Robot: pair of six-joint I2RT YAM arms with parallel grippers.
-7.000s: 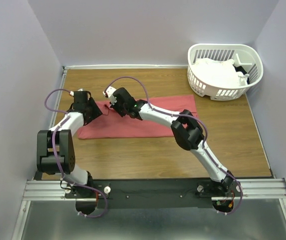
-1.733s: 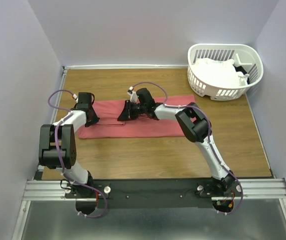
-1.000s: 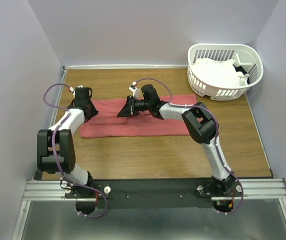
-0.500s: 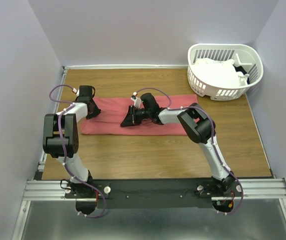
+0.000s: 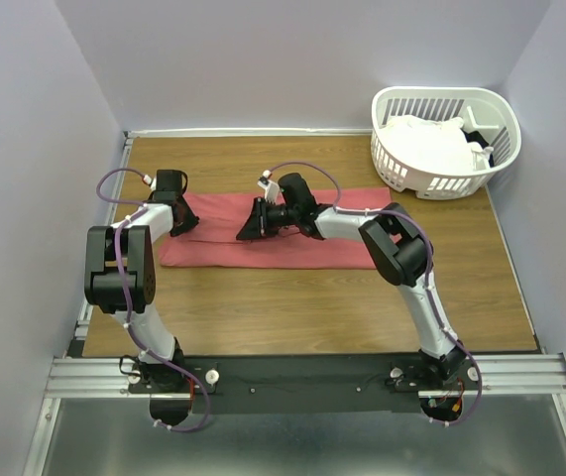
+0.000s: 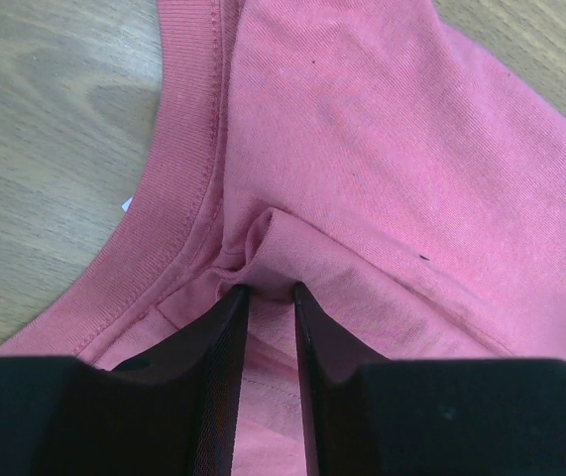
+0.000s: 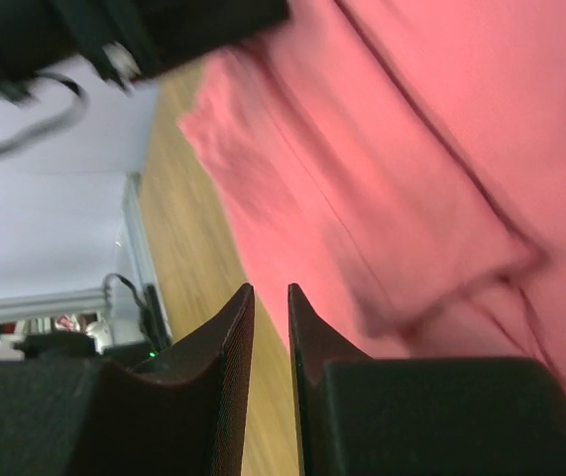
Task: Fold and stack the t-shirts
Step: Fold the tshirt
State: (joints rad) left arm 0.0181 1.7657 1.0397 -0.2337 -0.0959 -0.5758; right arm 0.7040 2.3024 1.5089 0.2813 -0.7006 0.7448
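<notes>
The coral-red t-shirt (image 5: 312, 238) lies folded in a long strip across the middle of the table. My left gripper (image 5: 187, 225) is at its left end, shut on a bunched ridge of fabric just inside the ribbed collar (image 6: 188, 178); in the left wrist view the left gripper (image 6: 268, 291) has cloth between its jaws. My right gripper (image 5: 243, 234) is over the middle of the shirt, with its jaws nearly together and nothing between them (image 7: 269, 290). White t-shirts (image 5: 426, 144) lie heaped in the basket.
The white slatted laundry basket (image 5: 431, 184) stands at the back right corner. Bare wooden table (image 5: 292, 307) lies in front of the shirt. Grey walls close the left, back and right sides. My left arm (image 7: 114, 30) shows at the top of the right wrist view.
Over seven seconds my right gripper moved slightly toward the front of the table. In the last half second it shifted slightly back. My left gripper stays at the collar end.
</notes>
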